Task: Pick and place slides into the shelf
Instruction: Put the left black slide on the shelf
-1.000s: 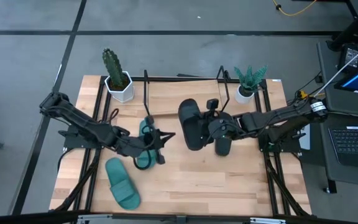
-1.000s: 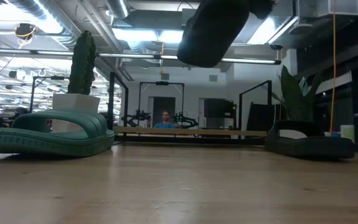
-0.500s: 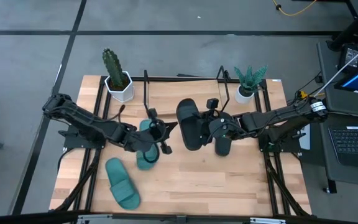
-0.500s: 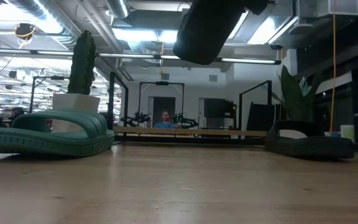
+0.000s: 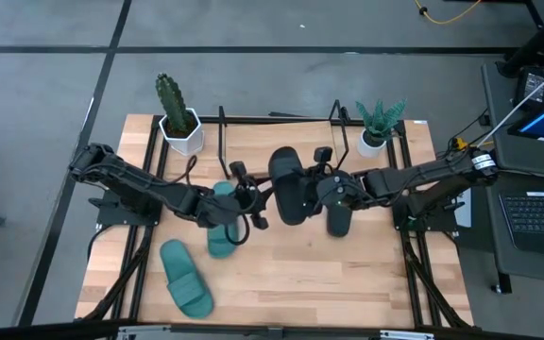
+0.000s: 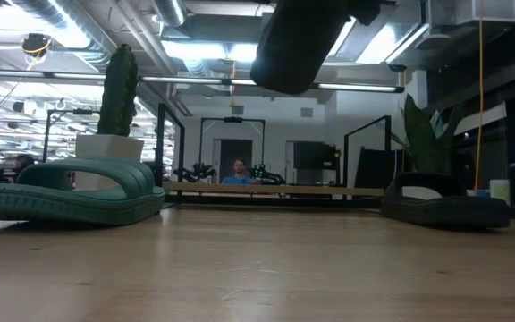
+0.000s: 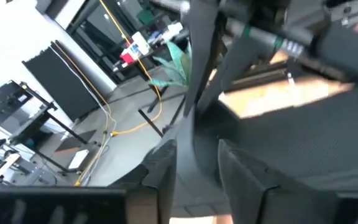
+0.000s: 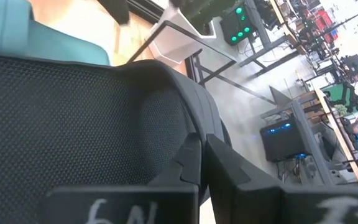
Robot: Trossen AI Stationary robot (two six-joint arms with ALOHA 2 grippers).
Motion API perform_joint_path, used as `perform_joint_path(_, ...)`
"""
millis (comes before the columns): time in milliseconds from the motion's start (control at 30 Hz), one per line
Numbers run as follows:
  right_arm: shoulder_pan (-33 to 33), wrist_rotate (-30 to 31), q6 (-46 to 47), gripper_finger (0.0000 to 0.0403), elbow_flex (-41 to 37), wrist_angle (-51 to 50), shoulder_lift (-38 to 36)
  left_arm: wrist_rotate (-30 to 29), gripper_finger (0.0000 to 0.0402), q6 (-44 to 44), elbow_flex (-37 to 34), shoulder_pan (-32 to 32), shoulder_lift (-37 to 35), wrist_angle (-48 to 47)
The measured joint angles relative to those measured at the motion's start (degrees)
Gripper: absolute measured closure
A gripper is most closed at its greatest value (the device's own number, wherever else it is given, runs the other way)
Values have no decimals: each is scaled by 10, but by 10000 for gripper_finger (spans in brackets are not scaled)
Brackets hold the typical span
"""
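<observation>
A black slide (image 5: 287,187) hangs above the middle of the table; it shows high up in the low view (image 6: 300,40). My right gripper (image 5: 317,194) is shut on its right side. My left gripper (image 5: 258,203) is open at the slide's left side, by the slide's edge (image 7: 194,143). A second black slide (image 5: 338,220) lies on its sole on the table, right of the first. One teal slide (image 5: 219,225) lies under my left arm, another (image 5: 186,279) near the front left. The shelf (image 5: 222,142) stands at the far edge. My left gripper is at the lifted black slide's left edge; whether its fingers touch it, I cannot tell. My right gripper pinches the black slide's raised side rim (image 8: 194,134) between its two fingers, coming level from the table's right. The slide is lifted clear of the table.
A cactus in a white pot (image 5: 178,123) and a leafy plant in a white pot (image 5: 376,132) stand at the far corners beside the shelf's rods. Bare board (image 5: 300,283) lies toward the near edge. A laptop (image 5: 541,217) sits off the table's right side.
My left gripper has gone toward the table's right and far edges, from above the teal slide up to the lifted black slide's left side. The teal slide has stayed on the table. My right gripper has held the black slide in about the same place.
</observation>
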Motion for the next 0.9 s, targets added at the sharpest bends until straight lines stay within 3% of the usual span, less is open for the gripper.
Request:
perform_joint_path(533, -16, -1, 3, 392, 0, 1, 2, 90, 269, 19, 0, 57, 0, 10)
perform_joint_path(900, -18, -5, 3, 392, 0, 1, 2, 99, 269, 48, 0, 78, 21, 19)
